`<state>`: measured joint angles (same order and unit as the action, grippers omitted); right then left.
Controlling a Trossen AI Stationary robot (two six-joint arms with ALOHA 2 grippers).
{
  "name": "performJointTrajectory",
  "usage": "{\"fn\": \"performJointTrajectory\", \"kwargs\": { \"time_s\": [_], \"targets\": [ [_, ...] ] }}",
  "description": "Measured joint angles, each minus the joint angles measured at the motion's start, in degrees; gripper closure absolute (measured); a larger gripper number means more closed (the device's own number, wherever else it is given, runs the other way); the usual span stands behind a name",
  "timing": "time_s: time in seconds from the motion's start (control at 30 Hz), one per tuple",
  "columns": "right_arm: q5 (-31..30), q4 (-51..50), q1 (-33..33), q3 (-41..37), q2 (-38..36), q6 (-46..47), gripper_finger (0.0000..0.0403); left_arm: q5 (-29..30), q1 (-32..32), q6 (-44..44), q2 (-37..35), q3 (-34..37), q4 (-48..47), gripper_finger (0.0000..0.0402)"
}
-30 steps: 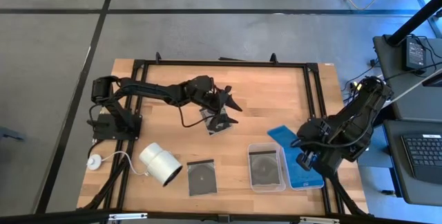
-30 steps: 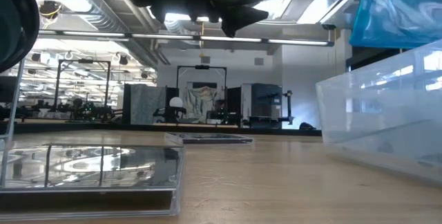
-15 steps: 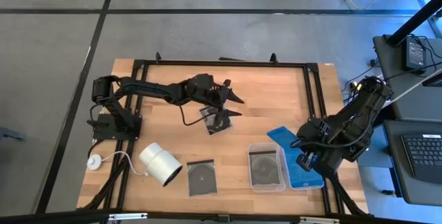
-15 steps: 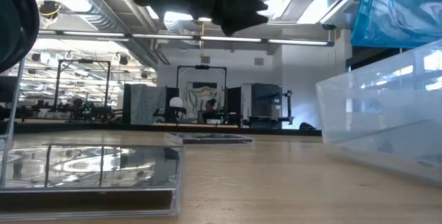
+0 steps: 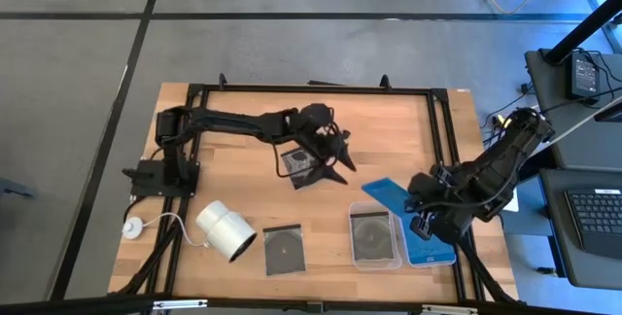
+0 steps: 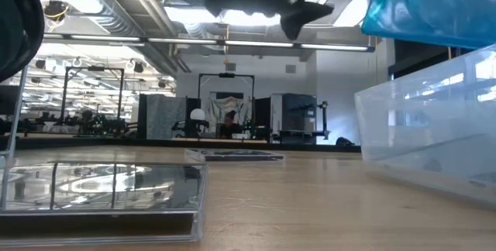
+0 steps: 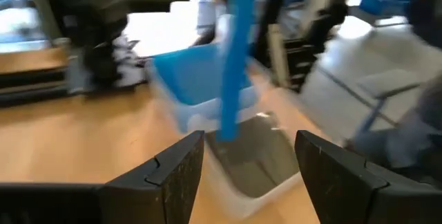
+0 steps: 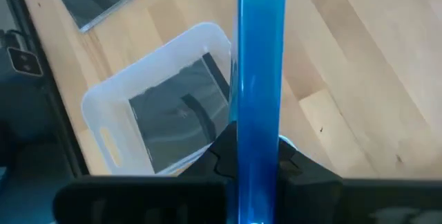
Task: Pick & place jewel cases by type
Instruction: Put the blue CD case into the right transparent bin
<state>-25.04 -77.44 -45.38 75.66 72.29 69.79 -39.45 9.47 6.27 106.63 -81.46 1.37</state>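
My right gripper (image 8: 260, 163) is shut on a bright blue jewel case (image 5: 387, 195), held in the air over the far end of the two clear trays; the low view shows that case (image 6: 434, 7) high on the right. My left gripper (image 5: 337, 157) hovers open above the table's middle, just right of a dark grey case (image 5: 298, 164) lying flat on the wood. In the left wrist view the open fingers (image 7: 245, 169) face the blue case (image 7: 231, 58). Another grey case (image 5: 283, 249) lies flat near the near edge. One tray holds a grey case (image 5: 373, 234), the other a blue case (image 5: 431, 249). My right gripper pinches the blue case between its two fingers at one edge (image 8: 260, 137). The case stands edge-on between the fingers and reaches forward from them. It is lifted clear of the table and the trays, and tilted.
A white cylinder (image 5: 225, 230) with a cord lies near the table's left near corner. The two clear trays (image 5: 356, 257) sit side by side at the right near edge. A black frame (image 5: 311, 89) runs round the table. Bare wood lies along the far side.
My left gripper has swung toward the table's right, off the grey case in the middle and toward the blue case, staying open. My right gripper has carried the blue case a little toward the table's left, still clear of the table.
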Motion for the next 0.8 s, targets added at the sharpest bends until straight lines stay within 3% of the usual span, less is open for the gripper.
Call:
{"fn": "performJointTrajectory", "kwargs": {
  "time_s": [0.1,0.3,0.37,0.53,0.8],
  "targets": [
    [0.0,0.0,1.0,0.0,0.0,-0.1,0.0373,-2.8,-0.8,0.5,0.7,-1.2,0.2,0.0178],
    [-1.0,0.6,2.6,0.0,0.0,-5.7,0.0378,-2.3,-2.5,2.7,0.8,-1.3,2.7,0.0178],
    [-2.4,1.3,3.3,0.0,0.0,-7.8,0.0378,-0.4,-3.6,3.4,0.8,-1.3,3.6,0.0178],
    [-2.6,3.0,5.0,-0.1,0.0,-12.8,0.0372,12.4,-5.8,6.2,0.7,-1.3,3.4,0.0178],
    [-1.1,3.2,6.0,-0.1,0.0,-12.4,0.0378,14.1,-6.4,6.5,0.7,-1.3,2.7,0.0178]
  ]
}}
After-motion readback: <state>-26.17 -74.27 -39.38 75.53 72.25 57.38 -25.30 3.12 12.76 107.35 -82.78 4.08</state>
